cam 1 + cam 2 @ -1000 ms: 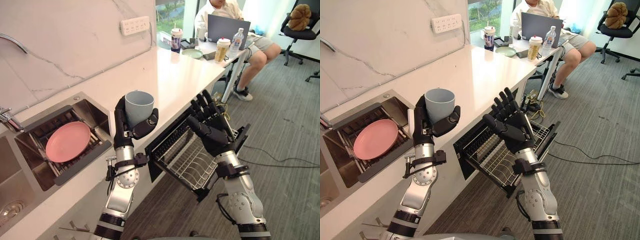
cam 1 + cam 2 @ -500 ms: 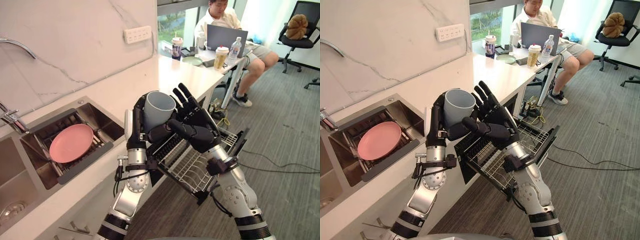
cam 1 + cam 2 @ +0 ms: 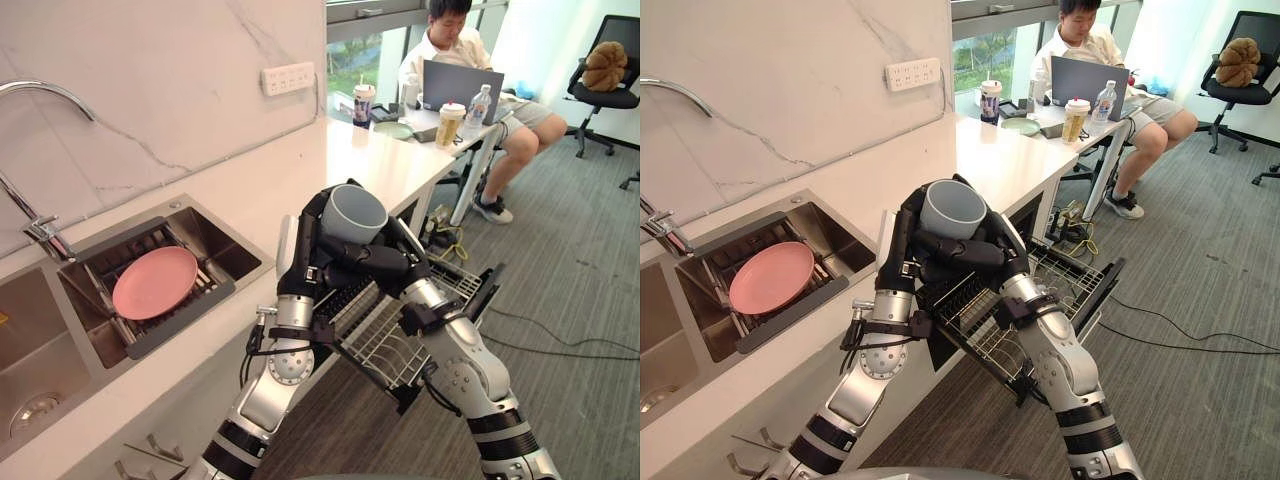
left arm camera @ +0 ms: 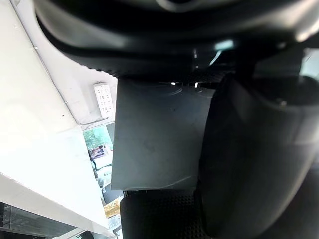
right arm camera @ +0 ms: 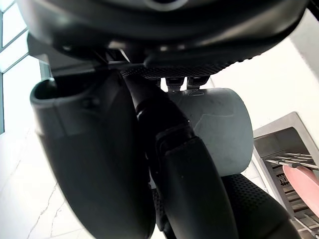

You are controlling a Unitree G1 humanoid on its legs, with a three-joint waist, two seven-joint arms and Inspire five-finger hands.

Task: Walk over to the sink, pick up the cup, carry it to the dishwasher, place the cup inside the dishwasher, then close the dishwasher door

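A grey-blue cup (image 3: 352,212) is held upright in the air above the counter's edge, over the pulled-out wire rack (image 3: 398,335) of the open dishwasher. My left hand (image 3: 303,252) is curled round the cup from the sink side. From the other side, my right hand (image 3: 375,258), still open, reaches its thumb across the cup's lower front. The left wrist view shows the cup's wall (image 4: 154,139) pressed against dark fingers (image 4: 259,149). In the right wrist view the cup (image 5: 219,124) sits just behind my fingers (image 5: 174,164). The dishwasher door (image 3: 487,292) hangs open beyond the rack.
A pink plate (image 3: 155,282) lies on a rack in the sink (image 3: 215,235), with a faucet (image 3: 40,95) behind it. The white countertop (image 3: 380,160) runs toward a desk where a person (image 3: 455,40) sits at a laptop. An office chair (image 3: 605,70) stands far right.
My right hand, open beside the rack a second ago, has swung in round the cup but not yet closed. The cup has shifted toward the dishwasher. The camera has moved too.
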